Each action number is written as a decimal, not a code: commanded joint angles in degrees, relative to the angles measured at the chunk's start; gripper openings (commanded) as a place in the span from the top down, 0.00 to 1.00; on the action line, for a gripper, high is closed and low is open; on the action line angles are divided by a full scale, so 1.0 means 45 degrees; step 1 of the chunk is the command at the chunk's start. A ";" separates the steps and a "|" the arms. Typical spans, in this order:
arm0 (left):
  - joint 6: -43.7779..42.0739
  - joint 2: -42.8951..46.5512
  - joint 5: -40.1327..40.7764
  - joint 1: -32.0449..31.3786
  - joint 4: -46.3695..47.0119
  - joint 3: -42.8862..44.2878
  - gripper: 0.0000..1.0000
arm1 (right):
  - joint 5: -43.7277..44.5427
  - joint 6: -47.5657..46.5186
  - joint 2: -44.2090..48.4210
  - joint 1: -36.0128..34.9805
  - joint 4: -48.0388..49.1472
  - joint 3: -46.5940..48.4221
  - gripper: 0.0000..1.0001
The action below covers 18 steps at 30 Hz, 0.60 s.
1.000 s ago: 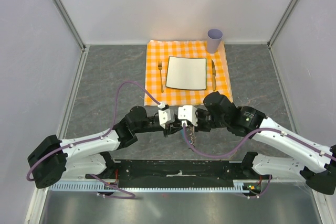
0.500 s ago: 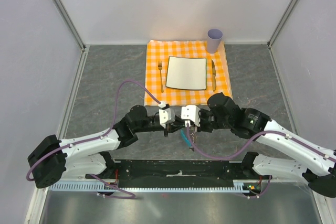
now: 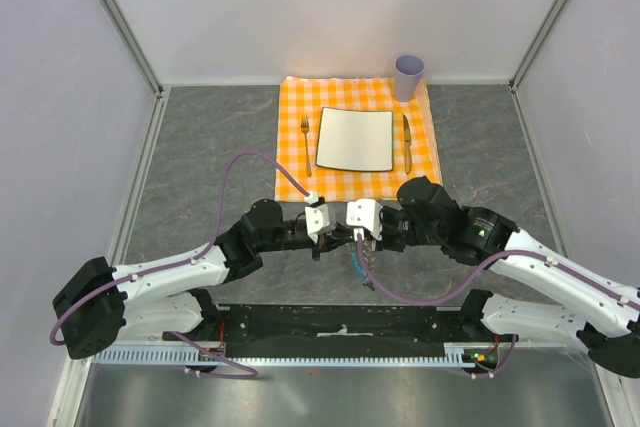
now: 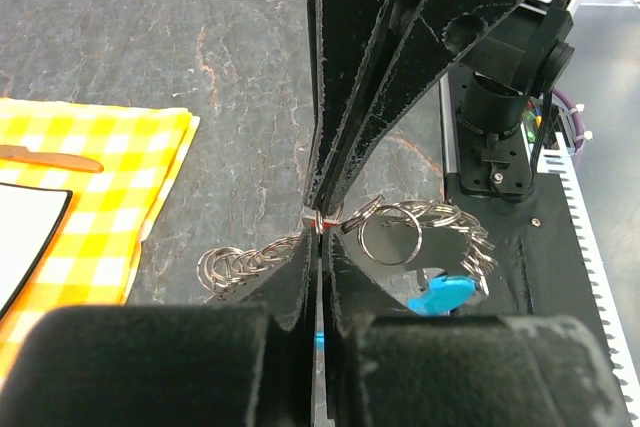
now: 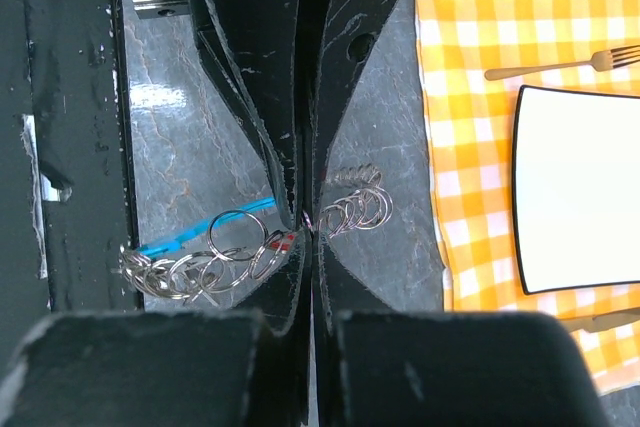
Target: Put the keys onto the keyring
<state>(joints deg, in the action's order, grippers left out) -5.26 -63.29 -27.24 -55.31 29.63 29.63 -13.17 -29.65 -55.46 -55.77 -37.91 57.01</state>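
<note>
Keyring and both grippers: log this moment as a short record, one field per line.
left gripper: shut, a red key pinched at its tips
right gripper: shut on the keyring
key: red head right beside the rings; whether it is threaded on cannot be told
keyring: loops hang on both sides of the right gripper's fingers
blue tab: dangling from the keyring
behind: plate, fork, knife on a checked cloth; cup at its far corner
</note>
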 commanded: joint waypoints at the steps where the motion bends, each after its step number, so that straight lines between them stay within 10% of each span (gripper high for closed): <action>1: 0.0054 0.0099 0.0194 0.0025 0.0328 0.0233 0.98 | -0.0180 0.0396 0.0195 -0.0049 0.1236 -0.0013 1.00; 9: 0.0816 0.0840 0.1211 0.0045 0.3861 -0.1698 0.98 | 0.0582 0.1412 0.1717 -0.0029 0.2993 -0.1203 0.76; 18: 0.1539 0.0822 0.1015 0.0045 0.5544 -0.2267 0.98 | 0.0290 0.1920 0.1837 -0.0029 0.3327 -0.1790 0.69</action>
<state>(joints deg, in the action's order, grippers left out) -1.78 -60.99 -23.07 -55.29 44.51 19.49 -11.51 -23.11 -46.92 -55.77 -25.61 50.22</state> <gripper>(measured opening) 0.029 0.285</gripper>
